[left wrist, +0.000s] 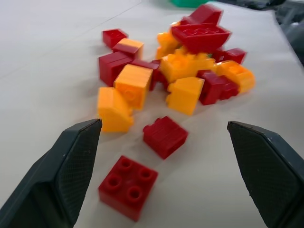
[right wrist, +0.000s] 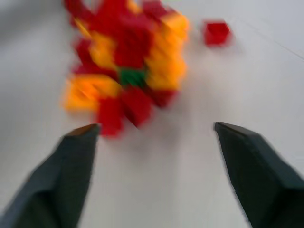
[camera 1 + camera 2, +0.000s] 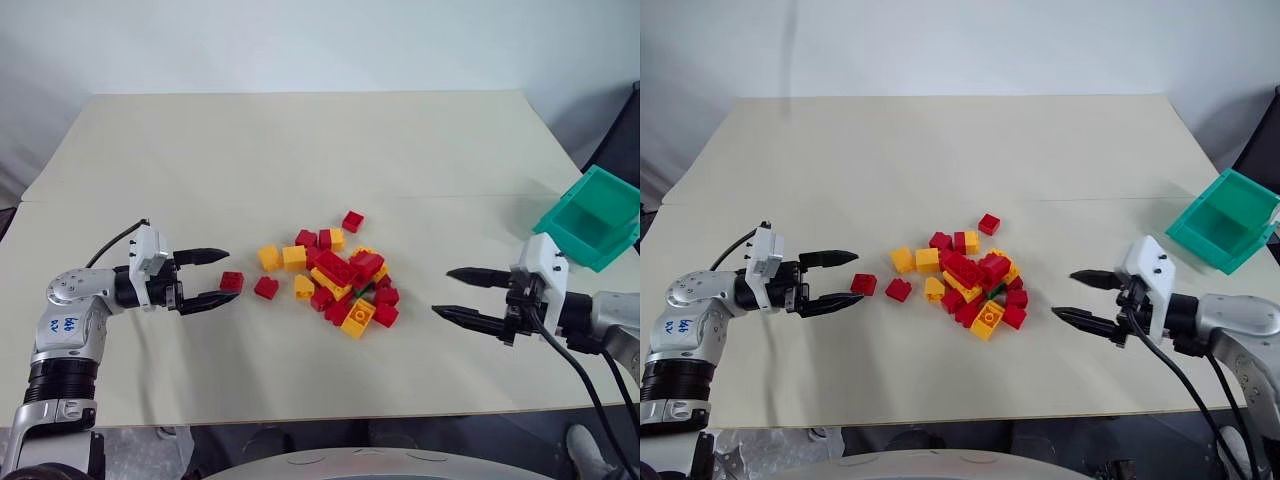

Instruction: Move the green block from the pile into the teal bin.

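Sitting half-buried on the pile's (image 3: 338, 279) right edge, the green block (image 2: 131, 77) is faced by the right gripper (image 3: 468, 296), jaws spread and empty. Left gripper (image 3: 210, 279) is spread too. Teal bin (image 3: 590, 222) is parked nearby, conveniently right.

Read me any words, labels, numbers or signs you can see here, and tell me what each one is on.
Blue handwritten marks on the silver left forearm casing: too small and scrawled to read.
No other text: none on the red and yellow-orange studded plastic bricks, the teal plastic bin or the cream table.
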You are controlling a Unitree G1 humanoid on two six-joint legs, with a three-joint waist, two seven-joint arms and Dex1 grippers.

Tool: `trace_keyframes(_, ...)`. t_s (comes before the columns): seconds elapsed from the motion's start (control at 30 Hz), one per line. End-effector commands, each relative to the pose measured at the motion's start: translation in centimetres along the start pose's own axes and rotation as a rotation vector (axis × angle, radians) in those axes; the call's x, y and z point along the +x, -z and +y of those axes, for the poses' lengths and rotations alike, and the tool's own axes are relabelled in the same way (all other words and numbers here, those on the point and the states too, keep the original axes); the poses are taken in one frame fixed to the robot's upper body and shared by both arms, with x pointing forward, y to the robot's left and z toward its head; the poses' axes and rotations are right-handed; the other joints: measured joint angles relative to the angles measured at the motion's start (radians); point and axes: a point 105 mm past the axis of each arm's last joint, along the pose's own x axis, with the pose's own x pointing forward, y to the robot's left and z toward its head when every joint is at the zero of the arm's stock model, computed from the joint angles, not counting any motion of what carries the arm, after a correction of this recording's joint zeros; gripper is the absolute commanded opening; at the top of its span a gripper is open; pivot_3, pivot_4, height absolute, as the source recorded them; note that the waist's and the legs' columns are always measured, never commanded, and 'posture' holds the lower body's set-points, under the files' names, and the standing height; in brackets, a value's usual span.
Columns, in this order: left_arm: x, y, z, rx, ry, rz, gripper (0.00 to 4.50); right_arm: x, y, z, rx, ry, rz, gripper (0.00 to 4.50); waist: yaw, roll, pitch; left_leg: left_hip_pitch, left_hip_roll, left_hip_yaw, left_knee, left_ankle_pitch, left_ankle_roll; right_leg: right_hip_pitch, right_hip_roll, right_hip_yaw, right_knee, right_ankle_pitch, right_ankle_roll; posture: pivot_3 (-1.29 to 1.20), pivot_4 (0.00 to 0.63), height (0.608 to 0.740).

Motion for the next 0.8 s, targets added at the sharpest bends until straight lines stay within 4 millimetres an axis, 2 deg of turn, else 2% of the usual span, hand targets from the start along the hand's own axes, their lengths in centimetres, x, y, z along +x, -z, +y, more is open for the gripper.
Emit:
trace_keyframes(0.03,-0.1,-1.1,-0.2,0.051,0.038,-0.036,4.50,1.5,-1.7,3.0,-0.030,-0.101,0.004,2.51,0.002,0.000,0.000,0.000,0.000,0.000,0.000,0.000,0.000,0.000,0.000,0.000,0.000,0.000,0.000,0.00,0.150,0.740)
trace_keyframes(0.1,0.1,-1.7,-0.7,0.052,0.099,-0.081,4.50,3.9,-2.2,5.0,-0.045,-0.176,-0.023,1.80,0.002,-0.001,-0.001,0.000,0.000,-0.001,0.000,0.000,0.000,0.000,0.000,0.000,0.000,0.000,0.000,0.00,0.150,0.740)
trace_keyframes(0.13,0.2,-1.8,-0.8,0.050,0.118,-0.091,4.50,4.7,-2.4,5.5,-0.050,-0.194,-0.032,1.75,0.001,-0.002,-0.001,0.000,0.000,-0.001,0.000,0.000,0.000,0.000,0.000,0.000,0.000,0.000,0.000,0.00,0.150,0.740)
trace_keyframes(0.17,0.2,-1.8,-1.0,0.045,0.138,-0.096,4.50,5.4,-2.5,5.7,-0.048,-0.195,-0.034,1.75,0.001,-0.003,-0.001,0.000,0.000,-0.001,0.000,0.000,0.000,0.000,0.000,-0.001,0.000,0.000,0.000,0.00,0.150,0.740)
trace_keyframes(0.2,0.3,-2.0,-1.2,0.038,0.164,-0.113,4.50,6.4,-2.4,5.7,-0.035,-0.195,-0.037,1.32,0.001,-0.002,-0.001,-0.001,0.000,-0.001,0.000,0.000,0.000,0.000,0.000,0.000,0.000,0.000,0.000,0.00,0.150,0.740)
trace_keyframes(0.23,0.3,-2.2,-1.3,0.034,0.188,-0.134,4.50,7.3,-2.2,5.7,-0.022,-0.194,-0.036,1.16,0.001,-0.003,-0.001,-0.001,-0.001,0.000,0.000,0.000,0.000,0.000,0.000,0.000,0.000,0.000,0.000,0.00,0.150,0.740)
trace_keyframes(0.33,0.5,-2.5,-1.6,0.052,0.225,-0.162,4.50,9.2,-1.6,5.8,-0.005,-0.188,-0.019,0.14,0.002,-0.003,-0.001,-0.001,-0.002,0.000,0.001,-0.001,0.001,0.000,0.000,0.000,0.000,0.000,0.000,0.00,0.150,0.740)
trace_keyframes(0.37,0.5,-2.5,-1.6,0.057,0.228,-0.164,4.50,9.8,-1.4,5.9,-0.003,-0.189,-0.015,0.03,0.002,-0.003,-0.001,-0.001,-0.002,0.000,0.001,-0.001,0.001,0.000,0.000,0.000,0.000,0.000,0.000,0.00,0.150,0.740)
trace_keyframes(0.47,0.7,-2.6,-1.5,0.066,0.219,-0.165,4.50,12.4,-1.4,5.8,0.021,-0.189,-0.049,0.03,0.000,-0.004,-0.002,-0.002,-0.002,0.000,0.001,-0.001,0.002,0.000,0.000,0.000,-0.001,0.000,0.000,0.00,0.150,0.740)
trace_keyframes(0.57,0.8,-2.7,-1.6,0.071,0.211,-0.168,4.50,14.1,-1.5,4.6,0.027,-0.140,-0.074,0.03,-0.007,-0.004,-0.002,-0.002,-0.002,0.000,0.001,-0.001,0.002,0.000,0.001,0.000,0.000,0.000,0.000,0.00,0.150,0.740)
trace_keyframes(0.67,0.8,-2.6,-1.8,0.073,0.204,-0.172,4.50,14.9,-1.7,2.3,0.030,-0.040,-0.101,0.03,-0.012,-0.004,-0.002,-0.002,-0.002,0.000,0.001,-0.001,0.002,0.000,0.001,0.000,-0.001,0.000,0.000,0.00,0.150,0.740)
trace_keyframes(0.8,0.8,-2.6,-2.1,0.077,0.196,-0.177,4.50,14.6,-1.9,0.1,0.016,0.044,-0.116,0.03,-0.020,-0.004,-0.002,-0.002,-0.002,0.000,0.001,-0.001,0.002,0.000,0.000,0.000,-0.001,0.000,0.000,0.00,0.150,0.740)
